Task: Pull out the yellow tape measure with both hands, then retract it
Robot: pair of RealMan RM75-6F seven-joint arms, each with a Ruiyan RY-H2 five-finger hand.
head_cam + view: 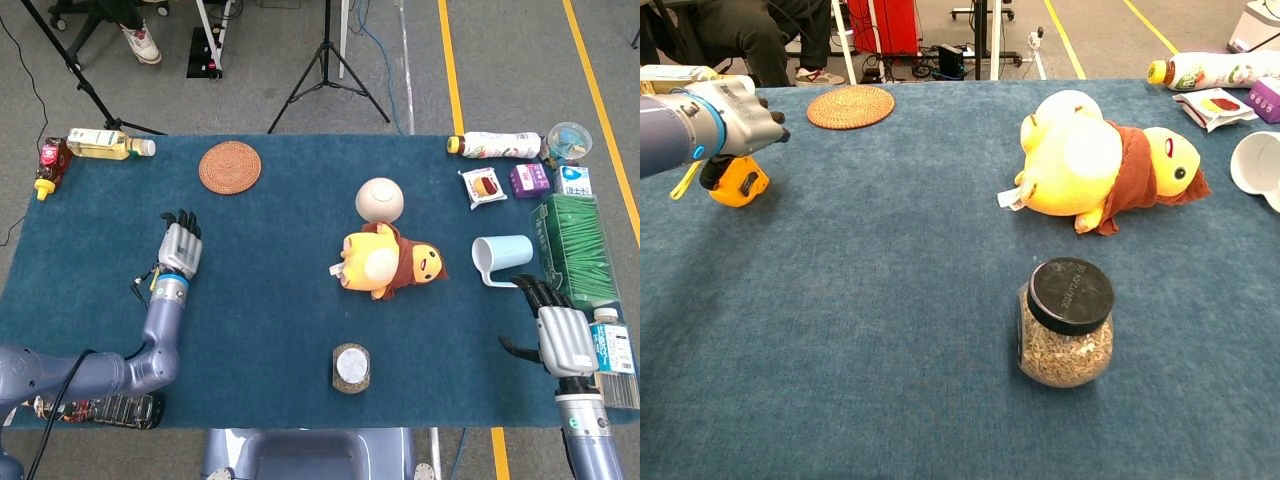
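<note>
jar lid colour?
Black, on the glass jar of pale grain; the lid shows best in the chest view.

Blue-clothed table (270,330) carries plush toy (388,260), jar (351,368).

Open cloth btwn hands; plush toy (385,260), jar (351,367) mid-table, prob. clearable.

Yellow tape measure (737,182), dark blue table (890,300), black-lidded jar (1068,322).
</note>
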